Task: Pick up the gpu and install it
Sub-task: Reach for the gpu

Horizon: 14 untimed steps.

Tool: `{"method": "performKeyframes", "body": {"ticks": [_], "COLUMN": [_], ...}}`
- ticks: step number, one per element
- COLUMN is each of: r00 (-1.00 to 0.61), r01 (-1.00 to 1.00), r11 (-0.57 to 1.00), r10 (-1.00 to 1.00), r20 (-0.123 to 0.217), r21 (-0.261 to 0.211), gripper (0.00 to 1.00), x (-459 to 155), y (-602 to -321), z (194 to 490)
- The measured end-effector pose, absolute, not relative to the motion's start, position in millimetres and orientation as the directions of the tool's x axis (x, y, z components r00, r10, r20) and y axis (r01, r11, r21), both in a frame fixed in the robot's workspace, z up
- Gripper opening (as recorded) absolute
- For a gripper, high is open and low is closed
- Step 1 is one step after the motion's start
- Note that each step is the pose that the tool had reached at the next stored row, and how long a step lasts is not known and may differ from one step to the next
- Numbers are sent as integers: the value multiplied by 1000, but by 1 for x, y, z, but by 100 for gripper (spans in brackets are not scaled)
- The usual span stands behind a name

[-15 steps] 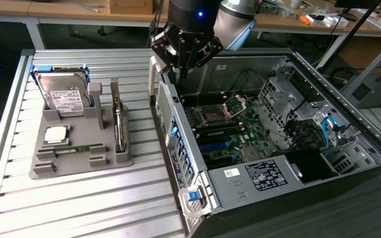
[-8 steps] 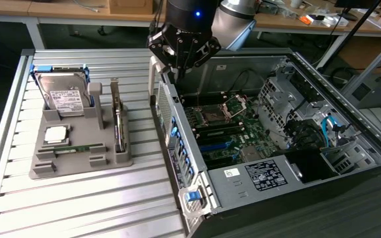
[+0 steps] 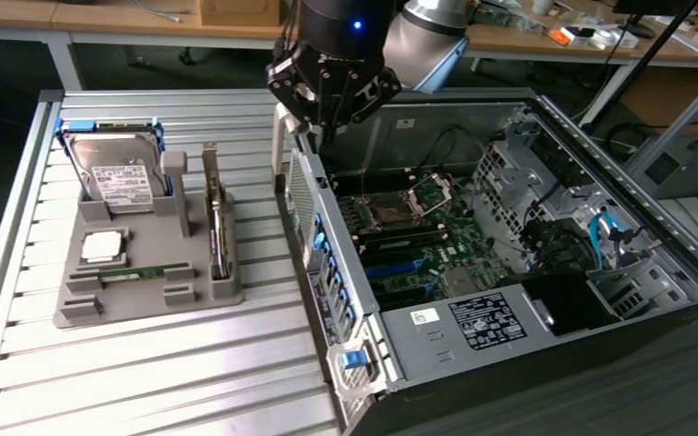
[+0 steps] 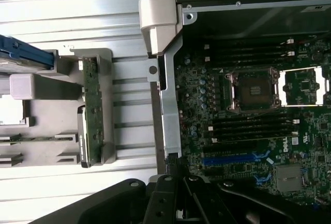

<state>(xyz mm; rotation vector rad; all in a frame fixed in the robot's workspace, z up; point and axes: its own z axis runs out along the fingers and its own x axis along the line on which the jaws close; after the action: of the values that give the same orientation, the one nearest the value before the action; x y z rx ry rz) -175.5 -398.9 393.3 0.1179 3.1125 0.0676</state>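
The gpu (image 3: pixel 217 227) is a thin card standing on its edge in a slot of the grey holder (image 3: pixel 143 295), on the exterior view's left. In the wrist view the gpu (image 4: pixel 92 105) shows a greenish edge and a silvery bracket at one end. My gripper (image 3: pixel 321 125) hangs shut and holds nothing, above the left wall of the open computer case (image 3: pixel 362 363), apart from the card and to its right in the exterior view. In the wrist view the gripper (image 4: pixel 177 175) sits over the case wall, beside the motherboard (image 4: pixel 248 131).
In the grey holder also stand a silver hard drive (image 3: pixel 116 177), a processor chip (image 3: pixel 103 243) and a green memory stick (image 3: pixel 131 271). The holder rests on a ribbed metal table (image 3: pixel 143 381). Inside the case, cables and drive cages (image 3: pixel 567 227) crowd the right side.
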Motion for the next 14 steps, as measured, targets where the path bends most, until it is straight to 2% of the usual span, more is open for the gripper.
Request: {"method": "performKeyframes", "body": {"ticks": [14], "r00": [-997], "r01": [75], "r11": [996], "r10": [76], "r20": [-24], "r21": [44], "gripper": [11], "x": [-185], "y": [-399], "z": [393]}}
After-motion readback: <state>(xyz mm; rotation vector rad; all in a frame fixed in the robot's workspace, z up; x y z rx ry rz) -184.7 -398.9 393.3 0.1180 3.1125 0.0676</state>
